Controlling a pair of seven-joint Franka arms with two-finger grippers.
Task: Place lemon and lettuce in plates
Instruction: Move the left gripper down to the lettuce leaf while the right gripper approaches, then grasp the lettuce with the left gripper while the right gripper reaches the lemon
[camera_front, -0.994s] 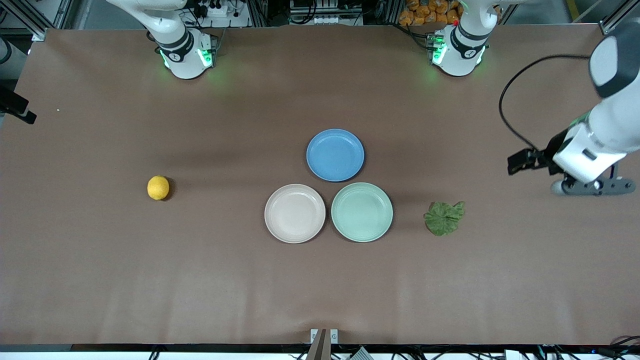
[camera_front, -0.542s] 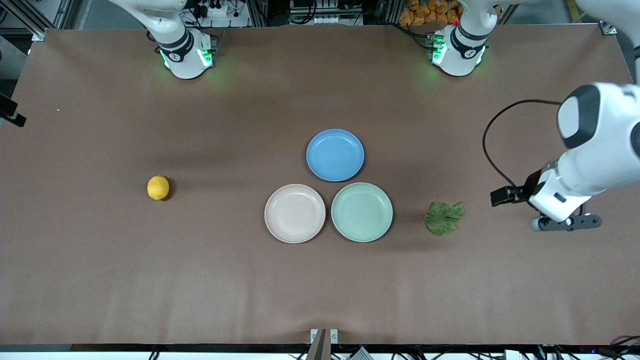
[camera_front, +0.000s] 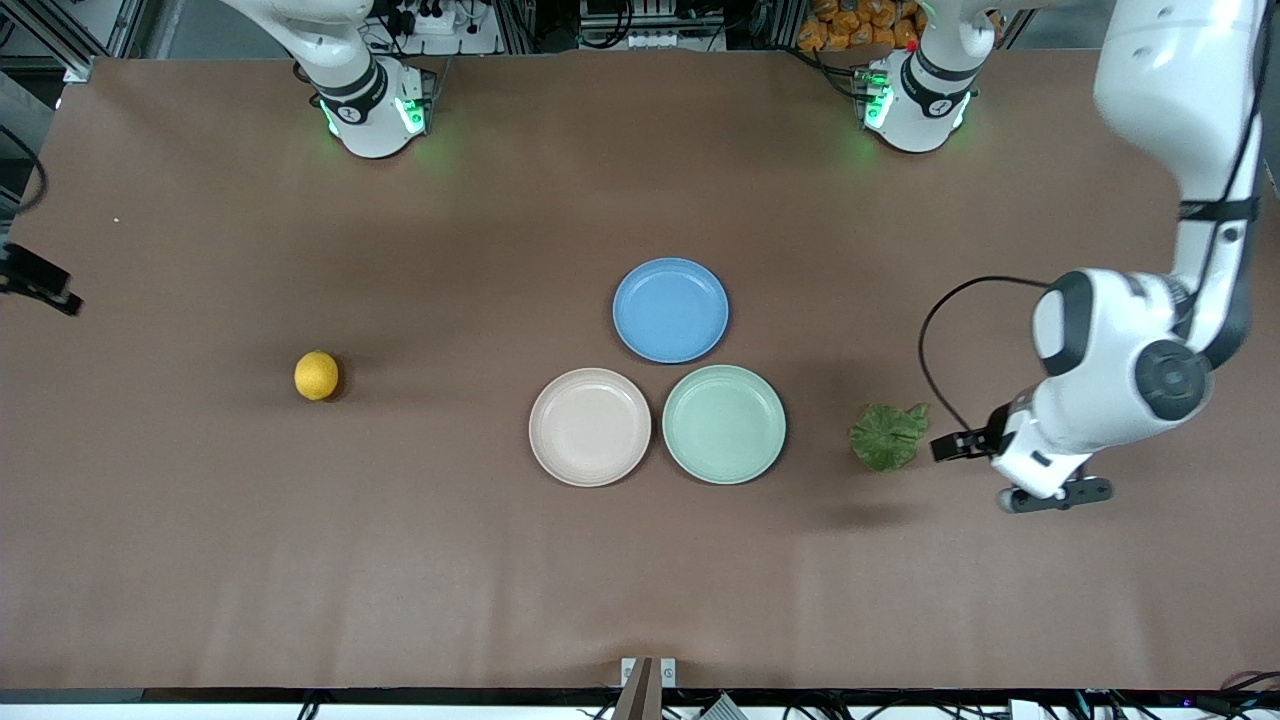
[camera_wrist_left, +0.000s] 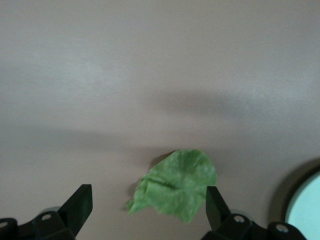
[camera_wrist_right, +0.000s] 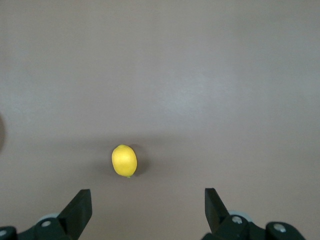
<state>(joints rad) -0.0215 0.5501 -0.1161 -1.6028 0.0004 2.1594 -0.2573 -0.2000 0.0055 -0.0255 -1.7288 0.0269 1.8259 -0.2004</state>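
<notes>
The lemon (camera_front: 316, 375) lies on the table toward the right arm's end; it also shows in the right wrist view (camera_wrist_right: 124, 160). The lettuce (camera_front: 888, 436) lies beside the mint green plate (camera_front: 724, 424), toward the left arm's end. The beige-pink plate (camera_front: 590, 427) lies close beside the mint one. My left gripper (camera_front: 1055, 495) hangs open above the table just beside the lettuce; in the left wrist view the leaf (camera_wrist_left: 175, 185) lies ahead between its open fingers (camera_wrist_left: 80, 206). My right gripper (camera_wrist_right: 147, 212) is open and empty, with the lemon well ahead of it.
A blue plate (camera_front: 670, 310) sits farther from the front camera than the two other plates. The mint plate's rim shows in the left wrist view (camera_wrist_left: 306, 200). A dark part of the right hand (camera_front: 40, 280) shows at the table's edge.
The left arm has swung down and in toward the lettuce, its gripper now close beside the leaf. The right hand's dark part has shifted a little toward the lemon.
</notes>
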